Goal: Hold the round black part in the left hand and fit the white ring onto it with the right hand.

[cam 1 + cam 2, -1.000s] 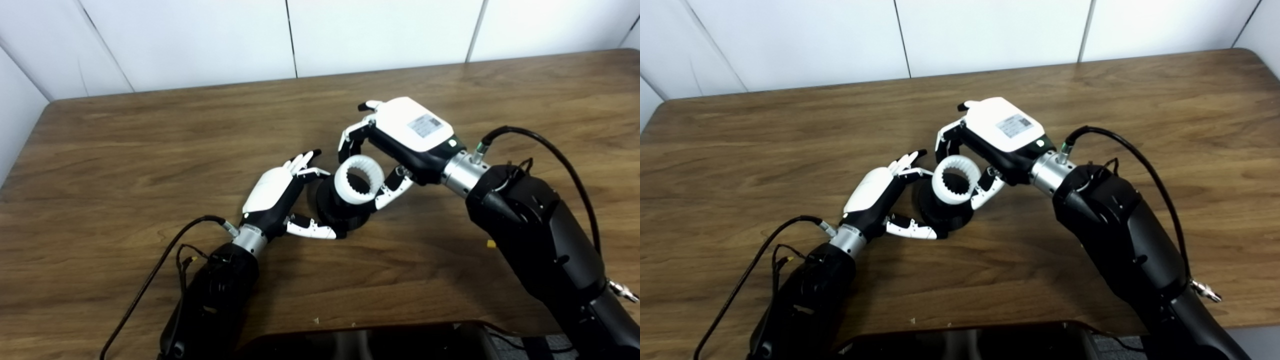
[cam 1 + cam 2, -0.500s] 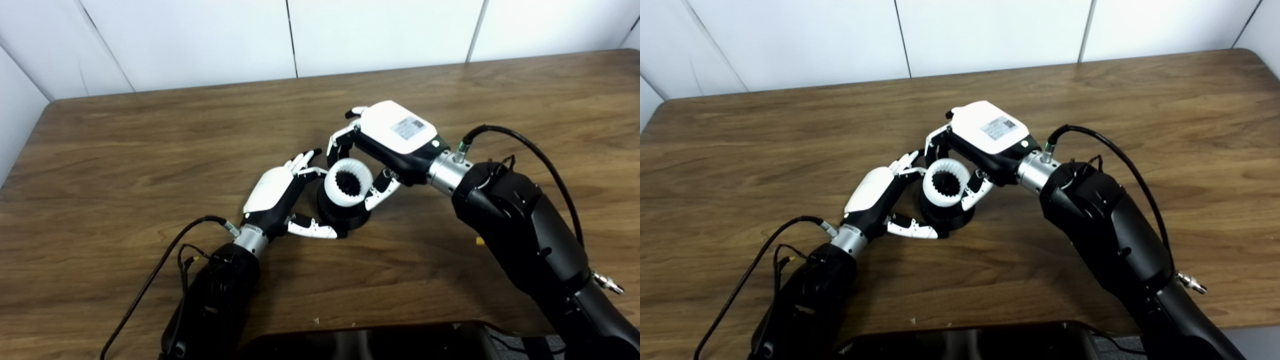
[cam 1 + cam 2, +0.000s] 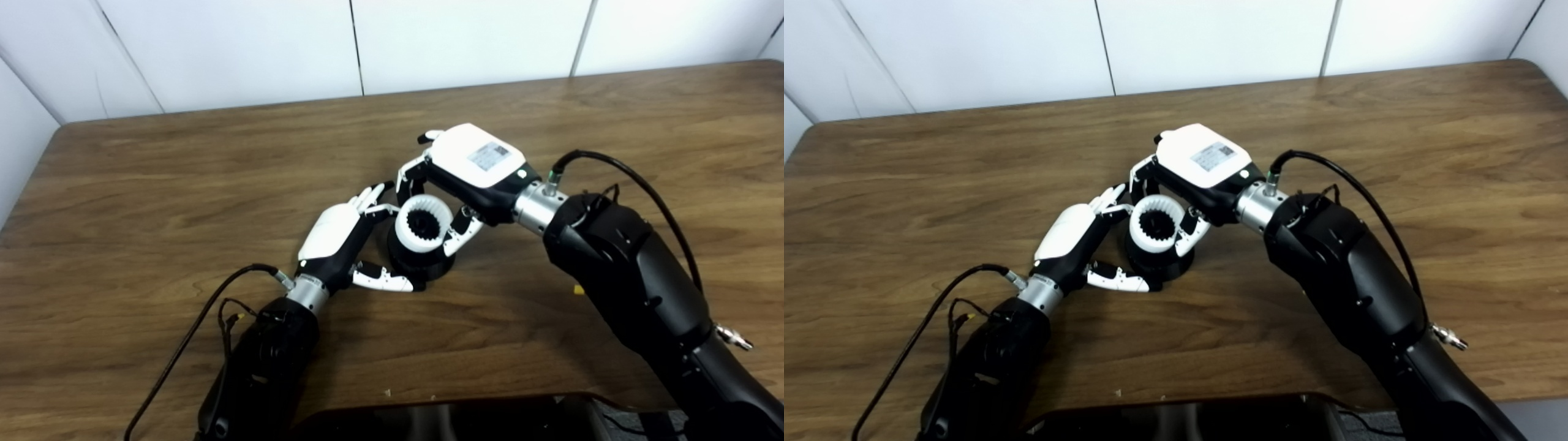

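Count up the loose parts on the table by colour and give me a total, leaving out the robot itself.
White: 1, the white ring, gripped by the right hand.
Black: 1, the round black part, steadied by the left hand and standing on the table.
Total: 2.

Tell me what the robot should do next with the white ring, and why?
Probably press the white ring straight down a little more. It sits on top of the round black part, which the left hand steadies on the table, and the right hand grips the ring, so it may not be fully seated.
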Motion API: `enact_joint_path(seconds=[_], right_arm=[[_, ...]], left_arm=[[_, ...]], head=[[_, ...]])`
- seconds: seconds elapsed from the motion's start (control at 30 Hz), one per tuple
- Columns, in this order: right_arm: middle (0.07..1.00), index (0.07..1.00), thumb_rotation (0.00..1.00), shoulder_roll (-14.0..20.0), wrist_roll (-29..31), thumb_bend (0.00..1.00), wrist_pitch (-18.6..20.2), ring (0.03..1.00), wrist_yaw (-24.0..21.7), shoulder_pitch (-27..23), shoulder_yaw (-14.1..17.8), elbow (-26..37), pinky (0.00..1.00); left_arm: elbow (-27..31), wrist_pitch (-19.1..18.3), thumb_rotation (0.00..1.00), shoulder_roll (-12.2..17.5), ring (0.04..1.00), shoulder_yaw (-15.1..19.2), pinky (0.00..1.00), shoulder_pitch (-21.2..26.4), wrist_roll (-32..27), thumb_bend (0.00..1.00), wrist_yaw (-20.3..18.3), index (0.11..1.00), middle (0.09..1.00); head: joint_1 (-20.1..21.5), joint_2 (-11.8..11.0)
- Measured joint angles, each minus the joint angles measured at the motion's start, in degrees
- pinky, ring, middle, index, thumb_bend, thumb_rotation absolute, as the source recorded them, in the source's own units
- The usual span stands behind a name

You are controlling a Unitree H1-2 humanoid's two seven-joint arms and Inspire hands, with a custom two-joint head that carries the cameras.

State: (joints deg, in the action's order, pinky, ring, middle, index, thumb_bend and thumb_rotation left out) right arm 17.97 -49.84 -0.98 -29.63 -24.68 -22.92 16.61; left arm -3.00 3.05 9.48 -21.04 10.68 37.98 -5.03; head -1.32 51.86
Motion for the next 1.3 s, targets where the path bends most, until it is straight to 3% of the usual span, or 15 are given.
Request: enact_joint_path(seconds=[1.3], right_arm=[[0.478,0.515,0.01,0.1,-0.5,0.52,-2.3,0.653,0.5,-2.3,-1.3,-3.4,0.88]], left_arm=[[0.6,-1.7,0.41,0.1,1.000,-0.5,0.95,0.4,0.4,1.00,0.0,0.689,1.000]], head=[[-0.4,0.9]])
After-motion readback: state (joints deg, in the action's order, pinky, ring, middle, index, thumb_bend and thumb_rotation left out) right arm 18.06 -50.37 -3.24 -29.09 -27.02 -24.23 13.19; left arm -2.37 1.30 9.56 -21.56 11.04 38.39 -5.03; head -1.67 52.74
